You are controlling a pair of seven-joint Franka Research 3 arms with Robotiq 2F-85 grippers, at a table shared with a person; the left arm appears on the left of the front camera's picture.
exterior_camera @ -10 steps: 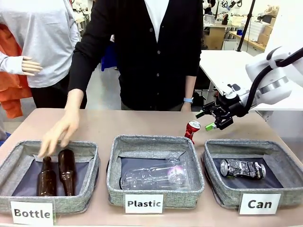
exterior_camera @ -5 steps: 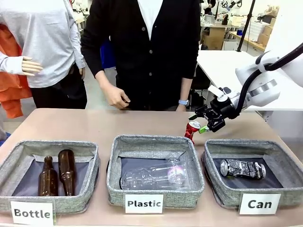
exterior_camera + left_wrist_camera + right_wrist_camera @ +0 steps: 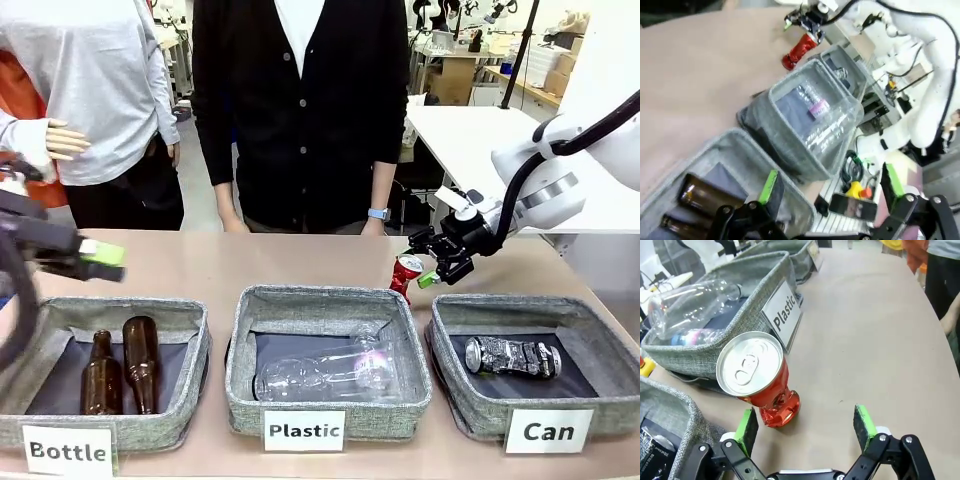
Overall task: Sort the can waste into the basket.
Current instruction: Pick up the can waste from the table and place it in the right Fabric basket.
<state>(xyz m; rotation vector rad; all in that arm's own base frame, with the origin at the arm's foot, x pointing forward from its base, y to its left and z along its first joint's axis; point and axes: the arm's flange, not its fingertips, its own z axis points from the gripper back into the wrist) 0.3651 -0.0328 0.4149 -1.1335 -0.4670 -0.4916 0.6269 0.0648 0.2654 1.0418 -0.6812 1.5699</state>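
The red crumpled metal can (image 3: 756, 377) with silver top, standing just ahead of the right pincer (image 3: 806, 426) whose jaws are wide, looks light, thin, easily dented, so I would grip its dented red middle gently

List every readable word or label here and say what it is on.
"Bottle": white label on the left basket.
"Plastic": white label on the middle basket.
"Can": white label on the right basket.
Print on the black can and the red can: too small to read.

Two cans (image 3: 406, 274), two brown bottles (image 3: 141, 362), one plastic bottle (image 3: 325, 372), three baskets (image 3: 520, 312).
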